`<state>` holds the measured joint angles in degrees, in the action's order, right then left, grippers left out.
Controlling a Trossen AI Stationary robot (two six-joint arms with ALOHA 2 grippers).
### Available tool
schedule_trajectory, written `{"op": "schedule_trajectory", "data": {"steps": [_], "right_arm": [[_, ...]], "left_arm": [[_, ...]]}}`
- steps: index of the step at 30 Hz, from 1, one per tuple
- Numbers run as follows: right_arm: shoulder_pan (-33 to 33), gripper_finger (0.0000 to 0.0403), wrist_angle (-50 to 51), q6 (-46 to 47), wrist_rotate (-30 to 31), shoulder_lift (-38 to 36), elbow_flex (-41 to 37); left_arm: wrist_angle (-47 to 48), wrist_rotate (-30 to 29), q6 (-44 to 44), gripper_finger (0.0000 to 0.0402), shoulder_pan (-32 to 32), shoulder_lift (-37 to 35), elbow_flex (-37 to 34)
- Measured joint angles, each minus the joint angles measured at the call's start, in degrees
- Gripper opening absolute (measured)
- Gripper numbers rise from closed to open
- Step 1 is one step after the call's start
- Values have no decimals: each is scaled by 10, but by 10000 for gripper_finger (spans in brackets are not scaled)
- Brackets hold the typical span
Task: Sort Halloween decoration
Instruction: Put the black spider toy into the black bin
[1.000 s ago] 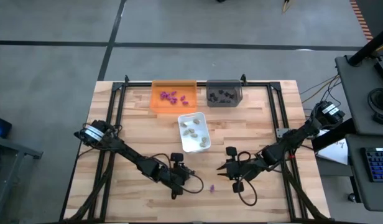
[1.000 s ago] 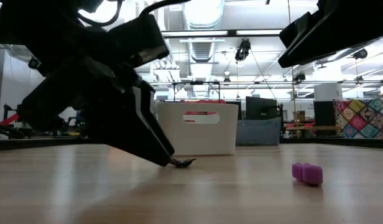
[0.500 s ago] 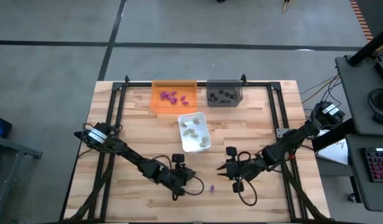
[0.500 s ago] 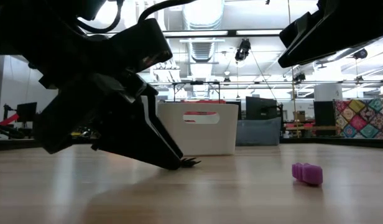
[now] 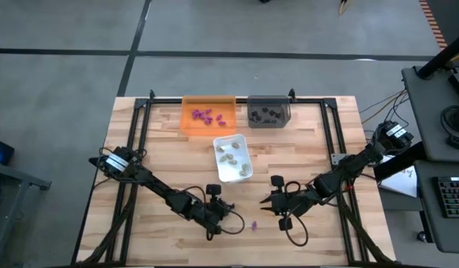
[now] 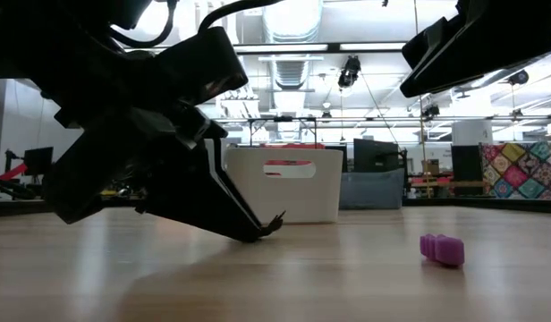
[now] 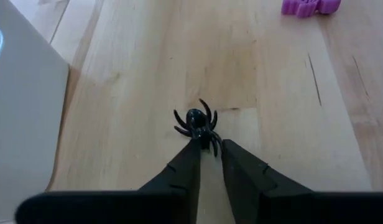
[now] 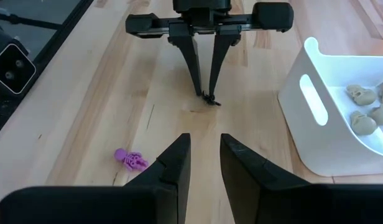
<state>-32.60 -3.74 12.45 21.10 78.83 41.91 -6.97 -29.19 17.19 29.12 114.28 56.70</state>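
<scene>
A small black spider (image 7: 196,122) lies on the wooden table (image 5: 289,149), and my left gripper (image 7: 211,148) is shut on its near end. The low view shows the spider (image 6: 275,224) tipped up at the fingertips. A purple piece (image 6: 441,249) lies on the table to the right of it, also visible in the high view (image 5: 254,225). My right gripper (image 8: 204,146) hangs open above the table, facing the left gripper (image 8: 207,93), with nothing between its fingers. My left gripper pinches the spider's rear end (image 7: 207,142) between the two fingertips, only at their free ends. The fingers slant down from the table's left side. The spider's body juts out past the tips, tilted up, low over the wood.
At the far edge stand an orange tray (image 5: 208,115) with purple pieces and a grey tray (image 5: 268,112) with black pieces. A white tray (image 5: 232,157) with pale beige pieces sits mid-table, close to both grippers.
My left gripper has shut on the black spider. The spider lay flat on the table before and now tips up at the fingertips. The purple piece has stayed where it was.
</scene>
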Motion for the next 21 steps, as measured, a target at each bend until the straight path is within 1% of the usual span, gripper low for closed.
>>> {"op": "schedule_trajectory", "data": {"steps": [7,13,21], "right_arm": [[0,77,0,0,0,0,0],[0,77,-6,-2,0,4,0],[1,77,-100,-77,0,65,0]], "left_arm": [[9,-1,-13,4,0,1,12],[8,-6,-13,1,0,1,15],[-13,-10,-11,0,0,1,16]]}}
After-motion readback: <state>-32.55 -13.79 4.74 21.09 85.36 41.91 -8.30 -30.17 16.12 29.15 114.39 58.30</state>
